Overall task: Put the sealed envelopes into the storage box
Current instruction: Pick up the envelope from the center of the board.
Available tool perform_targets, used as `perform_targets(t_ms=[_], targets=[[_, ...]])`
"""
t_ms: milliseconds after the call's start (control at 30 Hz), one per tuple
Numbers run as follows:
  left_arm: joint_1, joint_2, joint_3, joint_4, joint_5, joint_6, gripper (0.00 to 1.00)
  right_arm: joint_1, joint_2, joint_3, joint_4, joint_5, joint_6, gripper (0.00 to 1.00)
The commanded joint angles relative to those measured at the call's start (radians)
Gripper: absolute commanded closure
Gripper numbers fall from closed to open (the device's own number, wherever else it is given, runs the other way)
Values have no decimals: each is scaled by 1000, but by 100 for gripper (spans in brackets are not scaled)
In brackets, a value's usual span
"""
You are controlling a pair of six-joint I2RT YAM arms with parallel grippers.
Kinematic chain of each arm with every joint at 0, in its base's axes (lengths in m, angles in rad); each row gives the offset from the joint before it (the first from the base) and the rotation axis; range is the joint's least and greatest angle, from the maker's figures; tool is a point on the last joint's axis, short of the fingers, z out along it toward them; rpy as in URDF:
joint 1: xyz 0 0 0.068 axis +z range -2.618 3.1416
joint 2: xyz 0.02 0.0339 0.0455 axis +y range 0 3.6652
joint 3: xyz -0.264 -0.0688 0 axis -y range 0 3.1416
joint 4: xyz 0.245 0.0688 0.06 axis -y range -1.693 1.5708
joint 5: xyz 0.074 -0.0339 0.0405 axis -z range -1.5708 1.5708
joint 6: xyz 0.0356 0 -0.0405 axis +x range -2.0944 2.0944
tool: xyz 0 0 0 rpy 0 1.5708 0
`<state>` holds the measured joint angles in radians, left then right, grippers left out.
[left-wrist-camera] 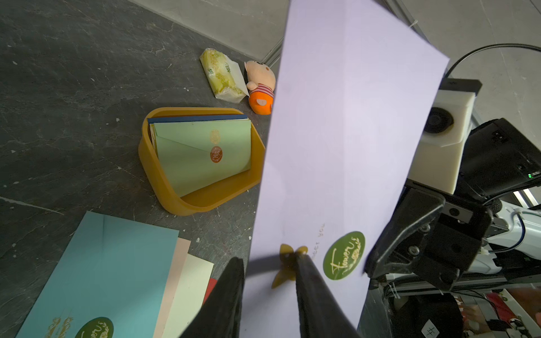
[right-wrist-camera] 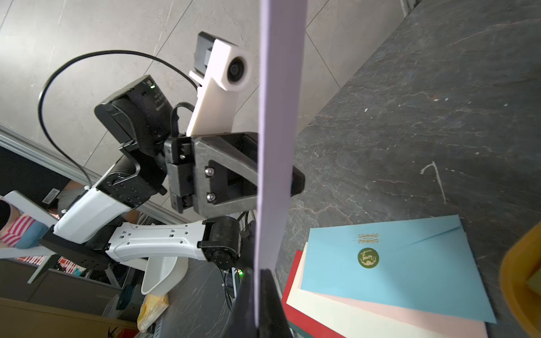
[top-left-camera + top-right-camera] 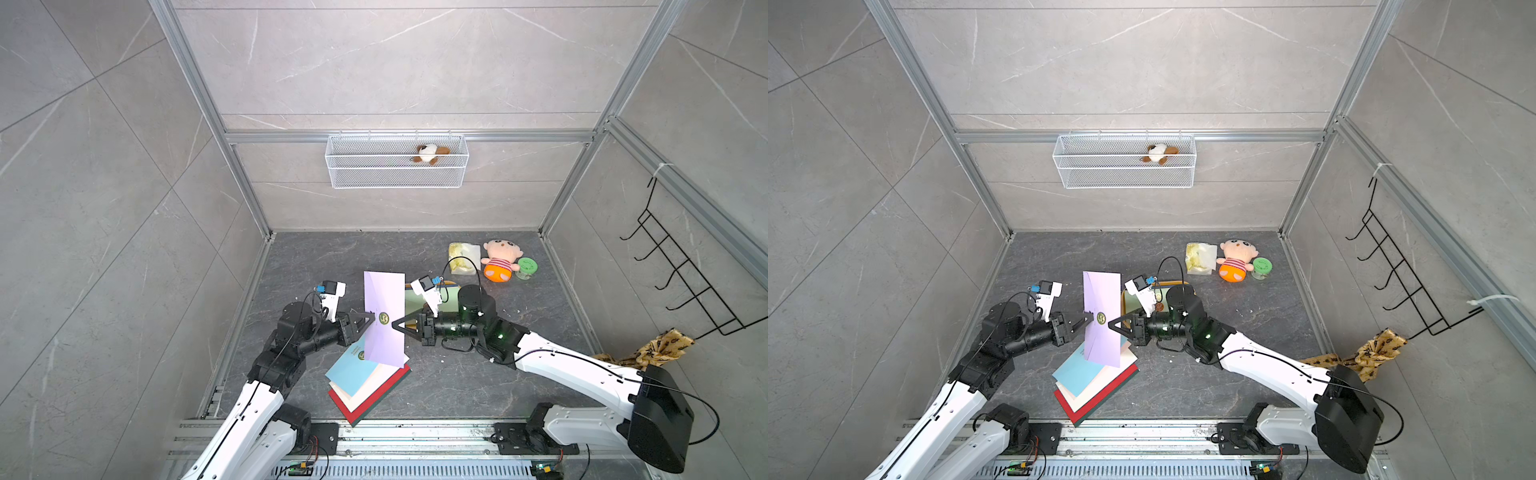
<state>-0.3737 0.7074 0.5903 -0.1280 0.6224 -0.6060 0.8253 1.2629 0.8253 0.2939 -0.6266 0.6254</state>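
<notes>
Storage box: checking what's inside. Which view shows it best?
The left wrist view: the storage box shows almost whole, a pale green envelope on top inside. In both top views the right arm and lilac envelope cover most of it; the right wrist view catches only an edge.

Lilac envelope [image 1: 345, 146]: smooth matt paper. Storage box [image 1: 147, 164]: smooth moulded plastic. Floor [image 1: 73, 102]: dark, matt, veined stone-look surface.

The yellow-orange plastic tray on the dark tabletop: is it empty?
No, the left wrist view shows the shallow yellow-orange plastic tray holding a pale green paper envelope with a brown round seal.
</notes>
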Motion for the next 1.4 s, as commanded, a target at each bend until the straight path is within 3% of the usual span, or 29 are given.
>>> perform_targets(t_ms=[0, 133, 333, 533, 733, 900, 967, 1033, 1067, 1100, 1167, 1233, 1367], targets=[[-9, -28, 22, 118, 135, -18, 70, -15, 18, -18, 48, -18, 23, 100], [-9, -38, 18, 123, 163, -13, 70, -40, 26, -27, 63, -47, 38, 100], [-10, -56, 17, 124, 163, -18, 61, -65, 28, -43, 82, -108, 45, 100], [-10, -55, 5, 158, 226, -45, 61, -98, 24, -68, 122, -173, 74, 100], [-10, -42, 6, 134, 217, -34, 60, -117, 29, -76, 156, -219, 96, 100], [-10, -33, 4, 138, 223, -40, 69, -132, 23, -87, 157, -207, 100, 100], [-10, -30, 5, 140, 224, -43, 79, -133, 22, -86, 159, -206, 101, 100], [-10, -28, 7, 136, 212, -44, 97, -135, 23, -86, 158, -207, 104, 100], [-9, -29, 10, 137, 205, -44, 100, -135, 24, -86, 155, -207, 102, 100], [-9, -30, 14, 140, 199, -47, 100, -136, 21, -85, 149, -209, 98, 96], [-9, -25, 24, 141, 179, -45, 100, -142, 15, -75, 98, -197, 72, 73], [-9, 3, 57, 99, 156, -7, 100, -162, -13, -68, 3, -148, 38, 61], [-10, 125, 163, -32, 80, 138, 100, -250, -69, -88, -122, -74, -33, 58]])
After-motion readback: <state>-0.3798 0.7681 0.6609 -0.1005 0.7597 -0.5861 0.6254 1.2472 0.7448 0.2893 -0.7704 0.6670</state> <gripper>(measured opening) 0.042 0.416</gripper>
